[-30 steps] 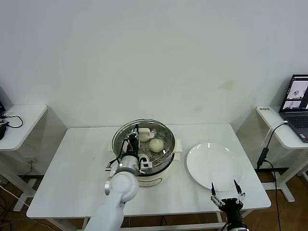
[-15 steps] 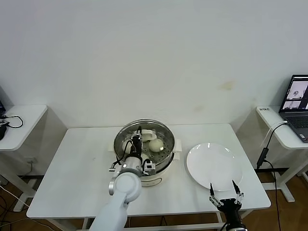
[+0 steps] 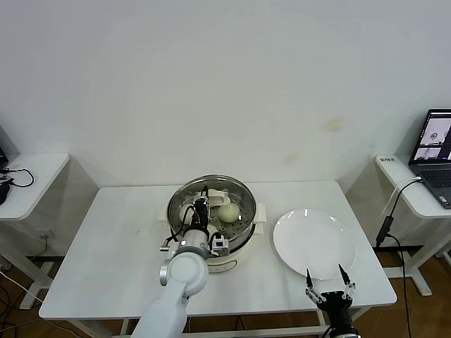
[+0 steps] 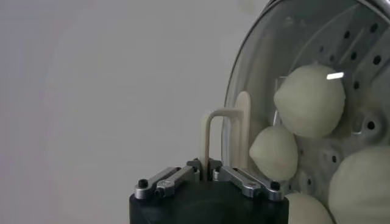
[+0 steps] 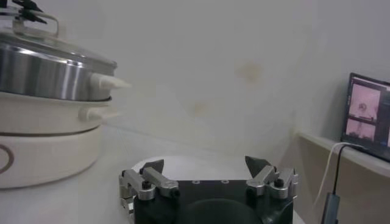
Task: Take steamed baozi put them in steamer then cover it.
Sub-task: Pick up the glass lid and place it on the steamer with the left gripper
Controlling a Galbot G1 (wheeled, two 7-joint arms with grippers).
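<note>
The steamer (image 3: 211,236), a shiny steel pot on a cream base, stands mid-table with the round glass lid (image 3: 239,193) resting over it. My left gripper (image 3: 201,209) is shut on the lid's cream handle (image 4: 213,131), as the left wrist view (image 4: 205,167) shows. Through the glass I see several cream-white baozi (image 4: 311,100) on the perforated tray (image 4: 365,55); two show in the head view (image 3: 227,211). My right gripper (image 3: 325,274) is open and empty at the table's front edge, and shows in its own view (image 5: 204,164). The steamer (image 5: 42,67) stands to its side.
A flat white plate (image 3: 313,243) with nothing on it lies right of the steamer, just behind the right gripper. Small side tables stand at both sides; the right one holds an open laptop (image 3: 438,144) with a hanging cable.
The lid, held by my left gripper, has moved right from an offset spot and now sits centred over the steamer. The right gripper has barely moved.
</note>
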